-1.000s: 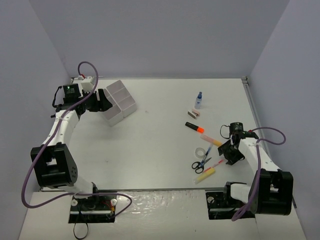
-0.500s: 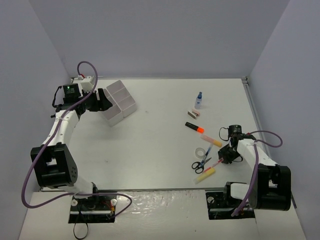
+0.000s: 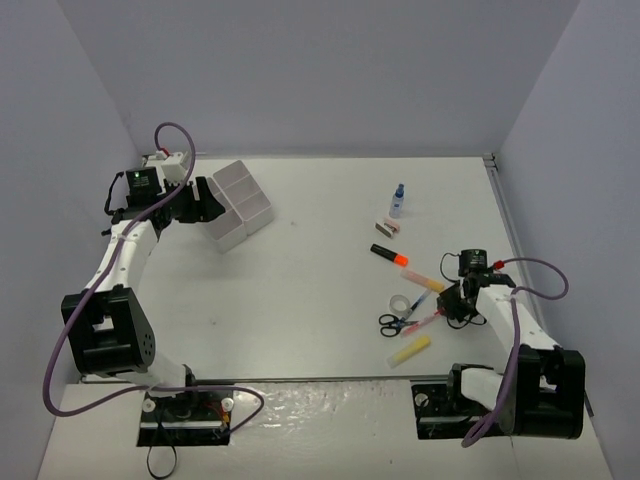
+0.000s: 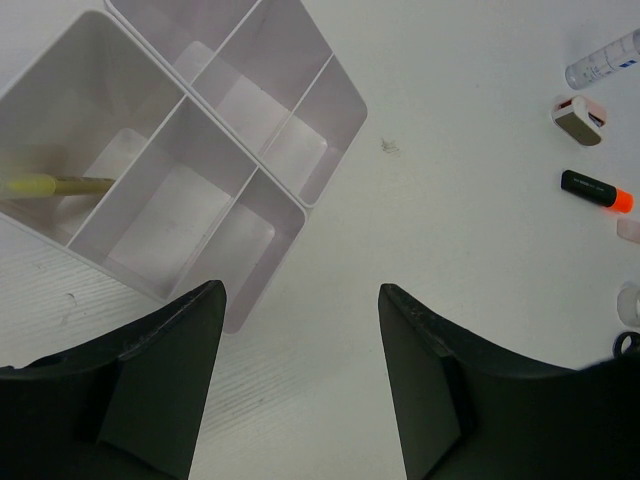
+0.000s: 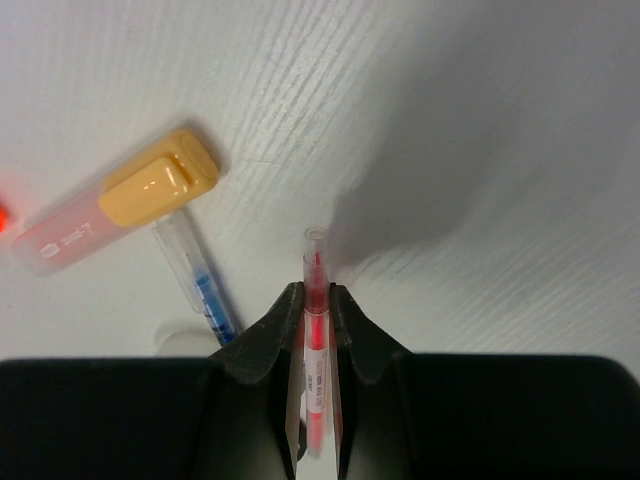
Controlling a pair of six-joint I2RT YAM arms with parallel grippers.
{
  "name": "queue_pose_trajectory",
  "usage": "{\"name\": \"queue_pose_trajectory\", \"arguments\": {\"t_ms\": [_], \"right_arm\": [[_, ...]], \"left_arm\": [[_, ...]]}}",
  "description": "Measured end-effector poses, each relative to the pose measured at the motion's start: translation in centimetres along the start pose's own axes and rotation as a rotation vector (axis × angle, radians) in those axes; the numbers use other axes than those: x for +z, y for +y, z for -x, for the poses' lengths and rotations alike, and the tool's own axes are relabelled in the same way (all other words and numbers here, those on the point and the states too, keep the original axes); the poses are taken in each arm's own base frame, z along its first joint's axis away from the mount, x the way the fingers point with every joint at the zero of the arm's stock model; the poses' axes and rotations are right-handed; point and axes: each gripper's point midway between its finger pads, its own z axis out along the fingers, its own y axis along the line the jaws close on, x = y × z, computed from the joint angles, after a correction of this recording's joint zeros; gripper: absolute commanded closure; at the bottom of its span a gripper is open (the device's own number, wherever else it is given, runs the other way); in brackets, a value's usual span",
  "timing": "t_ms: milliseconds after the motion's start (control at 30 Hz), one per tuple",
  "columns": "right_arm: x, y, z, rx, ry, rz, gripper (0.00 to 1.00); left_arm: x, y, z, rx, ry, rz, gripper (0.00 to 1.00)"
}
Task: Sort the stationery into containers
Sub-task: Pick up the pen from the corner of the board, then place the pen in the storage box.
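Observation:
The white six-compartment tray point(image 3: 242, 203) stands at the back left; in the left wrist view one compartment of the tray point(image 4: 190, 150) holds a yellow highlighter point(image 4: 50, 185). My left gripper point(image 3: 207, 200) hovers open beside the tray, its jaws point(image 4: 300, 380) empty over bare table. My right gripper point(image 3: 449, 306) is low at the right and shut on a thin red pen point(image 5: 315, 255). The red pen point(image 3: 426, 322) lies among scissors point(image 3: 393, 323), a tape roll point(image 3: 402, 303), a blue pen point(image 5: 203, 290) and an orange-capped highlighter point(image 5: 120, 212).
A yellow highlighter point(image 3: 410, 350) lies near the front edge. Further back are an orange-black highlighter point(image 3: 389, 254), a pink stapler point(image 3: 386, 228) and a small blue-capped bottle point(image 3: 398, 200). Walls enclose the table at the left, back and right.
My right gripper has come down over the red pen and shut on it. The scissors and pen have shifted slightly left. The left arm has not moved.

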Motion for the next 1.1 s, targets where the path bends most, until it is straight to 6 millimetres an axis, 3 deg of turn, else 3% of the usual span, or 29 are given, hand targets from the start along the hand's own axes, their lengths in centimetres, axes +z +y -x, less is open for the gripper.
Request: {"name": "queue_pose_trajectory", "arguments": {"t_ms": [167, 433, 533, 633, 733, 900, 1100], "right_arm": [[-2.3, 1.8, 1.8, -0.048, -0.069, 0.083, 1.00], [-8.8, 6.0, 6.3, -0.152, -0.250, 0.217, 1.00], [-12.1, 8.5, 7.1, -0.229, -0.325, 0.278, 1.00], [-16.1, 12.5, 7.0, -0.334, -0.400, 0.381, 1.00], [-19.3, 16.9, 6.4, -0.432, -0.456, 0.455, 1.00], [-22.0, 25.2, 3.5, -0.622, -0.519, 0.533, 1.00], [-24.9, 35.9, -4.8, -0.874, -0.564, 0.763, 1.00]], "left_arm": [[0.0, 0.0, 0.0, -0.002, 0.000, 0.000, 0.41], [0.0, -0.2, 0.0, -0.011, 0.002, -0.006, 0.41], [-0.3, -0.5, 0.3, -0.015, 0.006, -0.011, 0.40], [-0.9, -1.4, 1.6, -0.007, -0.004, -0.039, 0.41], [-1.7, -2.7, 3.3, 0.004, -0.018, -0.077, 0.40], [-2.8, -4.4, 4.1, 0.021, -0.012, -0.140, 0.40], [-4.4, -4.4, 3.6, -0.013, 0.003, -0.119, 0.40]]}}
